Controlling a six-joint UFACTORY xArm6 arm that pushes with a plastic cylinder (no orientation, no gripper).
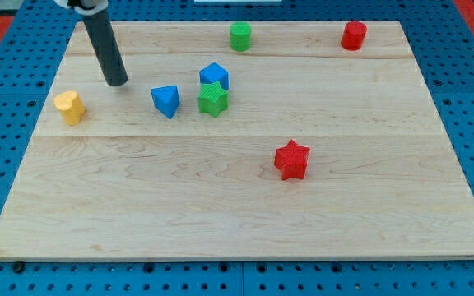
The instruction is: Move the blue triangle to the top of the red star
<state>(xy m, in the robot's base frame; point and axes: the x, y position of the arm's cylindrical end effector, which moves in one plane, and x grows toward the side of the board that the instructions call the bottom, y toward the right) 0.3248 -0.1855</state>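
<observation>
- Nearest: red star (291,159) alone on the wooden surface (220,214), right of centre
- Further up, left: blue triangle (165,100), well apart from it
- Beyond: tool, a bare rod with nothing to grip, tip (117,82) left of the triangle, seemingly not touching
- Approach step; next, push rightward past the green star (213,99)
</observation>
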